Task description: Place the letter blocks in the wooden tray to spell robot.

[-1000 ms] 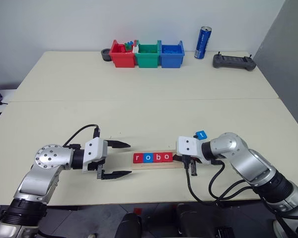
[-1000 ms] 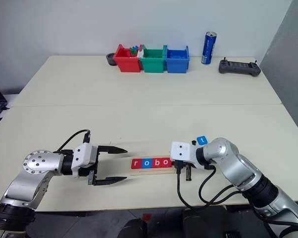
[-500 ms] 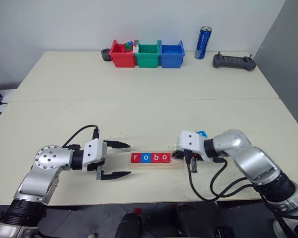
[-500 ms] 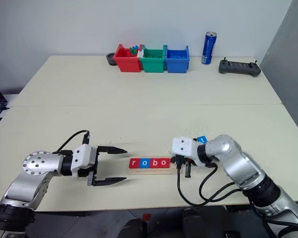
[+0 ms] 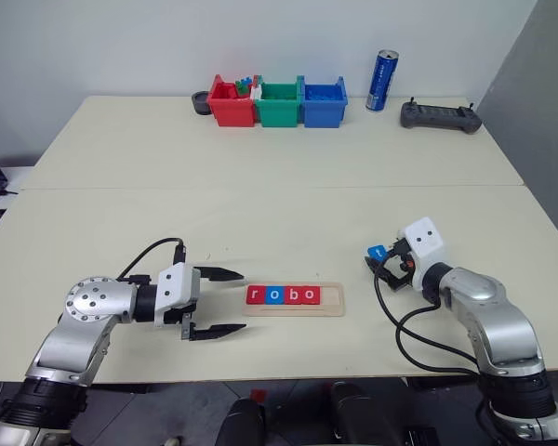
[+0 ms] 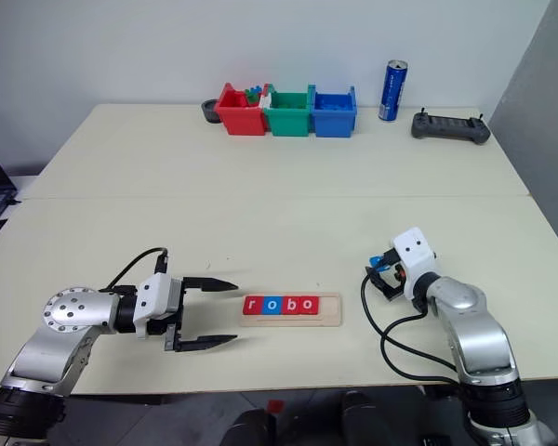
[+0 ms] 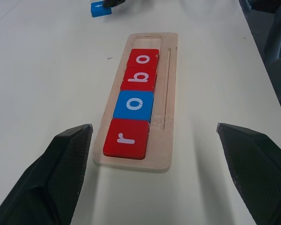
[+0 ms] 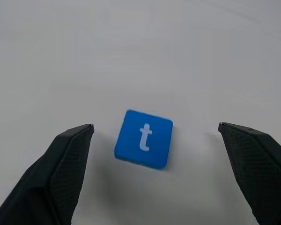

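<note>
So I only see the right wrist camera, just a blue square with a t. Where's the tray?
Observer: The long pale wooden tray lies on the table, off to the left of the blue t tile.
Child: Are letters in it?
Observer: Four tiles spell robo; the slot at the tray's right end is bare.
Child: What's the other arm doing?
Observer: The left gripper sits open at the tray's left end, holding nothing.

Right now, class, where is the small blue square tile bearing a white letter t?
The blue t tile lies flat on the table, right of the wooden tray, just ahead of the open right hand.
</note>
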Controlling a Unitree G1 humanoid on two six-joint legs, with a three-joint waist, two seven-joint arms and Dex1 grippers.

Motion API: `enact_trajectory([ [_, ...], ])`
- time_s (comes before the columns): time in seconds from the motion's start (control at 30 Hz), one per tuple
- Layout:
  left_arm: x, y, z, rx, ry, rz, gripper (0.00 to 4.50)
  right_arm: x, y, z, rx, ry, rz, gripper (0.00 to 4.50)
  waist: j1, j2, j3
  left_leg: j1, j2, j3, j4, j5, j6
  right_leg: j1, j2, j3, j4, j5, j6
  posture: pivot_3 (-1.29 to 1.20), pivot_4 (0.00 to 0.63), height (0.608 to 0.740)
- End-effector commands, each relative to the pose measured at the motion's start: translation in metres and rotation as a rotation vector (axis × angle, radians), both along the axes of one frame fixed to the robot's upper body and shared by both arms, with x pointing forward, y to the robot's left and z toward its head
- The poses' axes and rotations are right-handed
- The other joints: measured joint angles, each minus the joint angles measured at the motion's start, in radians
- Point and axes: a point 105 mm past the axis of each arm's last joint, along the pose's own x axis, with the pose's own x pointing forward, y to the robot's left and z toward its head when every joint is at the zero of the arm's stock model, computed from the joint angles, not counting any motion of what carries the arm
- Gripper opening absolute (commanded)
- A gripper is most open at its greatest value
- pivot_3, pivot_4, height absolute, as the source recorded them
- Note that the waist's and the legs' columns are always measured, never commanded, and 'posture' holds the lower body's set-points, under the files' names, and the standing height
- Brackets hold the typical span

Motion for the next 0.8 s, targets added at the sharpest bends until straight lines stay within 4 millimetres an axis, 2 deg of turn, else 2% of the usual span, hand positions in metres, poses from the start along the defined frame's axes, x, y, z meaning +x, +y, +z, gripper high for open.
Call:
enact_trajectory([
  [0.03,0.003,-0.002,0.008,-0.002,-0.023,-0.015,4.50,0.001,-0.003,-0.001,0.088,0.026,-0.065,4.47,0.001,0.000,0.000,0.000,0.000,0.000,0.000,0.000,0.000,0.000,0.000,0.000,0.000,0.000,0.000,0.00,0.150,0.740],
  [0.13,0.003,-0.002,0.008,-0.001,-0.023,-0.017,4.50,-0.001,0.004,-0.008,0.163,0.073,-0.081,4.47,0.000,0.000,0.000,0.000,0.000,0.000,0.000,0.000,0.000,0.000,0.000,0.000,0.000,0.000,0.000,0.00,0.150,0.740],
  [0.27,0.002,0.001,0.006,0.000,-0.021,-0.013,4.50,-0.004,0.008,-0.020,0.162,0.109,-0.106,4.47,-0.001,0.000,0.000,0.000,0.000,0.000,0.000,0.000,0.000,0.000,0.000,0.000,0.000,0.000,0.000,0.00,0.150,0.740],
  [0.37,0.001,0.003,0.004,0.000,-0.016,-0.009,4.50,-0.009,0.013,-0.030,0.165,0.134,-0.135,3.88,-0.001,0.000,-0.001,0.000,0.000,-0.001,0.000,0.000,0.000,0.000,0.000,0.000,0.000,0.000,0.000,0.00,0.150,0.740],
  [0.47,0.000,0.003,0.003,-0.001,-0.016,-0.008,4.50,-0.012,0.015,-0.034,0.176,0.142,-0.167,2.87,-0.001,-0.001,-0.001,0.000,0.000,-0.001,0.000,0.000,0.000,0.000,0.000,0.000,0.000,0.000,0.000,0.00,0.150,0.740],
  [0.6,-0.003,-0.001,0.004,-0.001,-0.017,-0.016,4.50,-0.017,0.018,-0.029,0.197,0.125,-0.180,1.49,-0.002,-0.001,-0.002,0.001,0.000,-0.001,-0.001,0.000,0.000,0.000,0.000,0.000,0.000,0.000,0.000,0.00,0.150,0.740],
  [0.8,-0.003,-0.009,0.009,-0.002,-0.016,-0.031,4.50,-0.043,0.030,-0.015,0.190,0.115,-0.115,1.46,-0.001,-0.001,-0.002,0.000,0.000,-0.001,-0.001,0.000,0.000,0.000,0.000,0.000,0.000,0.000,0.000,0.00,0.150,0.740],
])
